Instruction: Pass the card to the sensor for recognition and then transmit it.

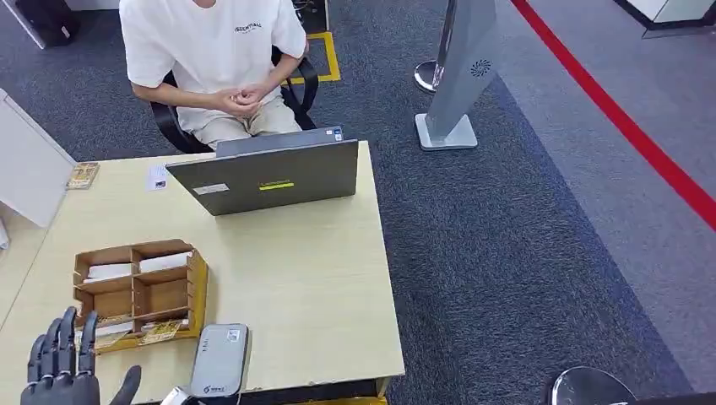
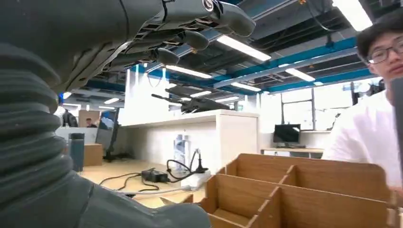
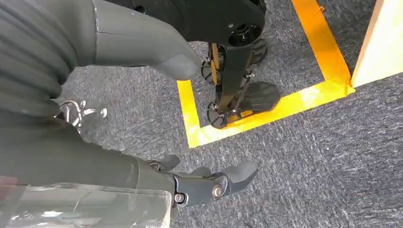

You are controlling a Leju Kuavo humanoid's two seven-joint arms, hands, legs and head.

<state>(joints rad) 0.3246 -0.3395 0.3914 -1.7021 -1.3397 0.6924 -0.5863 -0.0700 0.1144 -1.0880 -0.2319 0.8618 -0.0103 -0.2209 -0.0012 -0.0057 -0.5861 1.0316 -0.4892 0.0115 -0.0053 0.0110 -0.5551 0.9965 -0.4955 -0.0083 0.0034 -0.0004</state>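
Left hand [image 1: 63, 363] is raised over the tabletop [image 1: 304, 287] at 7 o'clock, fingers [image 1: 66, 337] spread and upright, holding nothing; the left wrist view shows them fanned, apart and empty. It stands just beside the near edge of the wooden box [image 1: 139, 291].

Cards [image 1: 135, 333] lie flat in the box's near compartments, long axis running roughly 9 to 3 o'clock, tilted slightly; white slips [image 1: 139, 266] fill the far row.

Sensor [image 1: 219, 360], a grey slab, lies at 6 o'clock just right of the box, long axis pointing 12 to 6.

Laptop [image 1: 270, 177] stands at 12 o'clock, lid back facing the robot. A person [image 1: 211, 59] sits behind it, hands clasped.

Right hand [image 3: 204, 183] hangs over grey carpet [image 3: 309, 156], fingers loosely curled and apart, empty.
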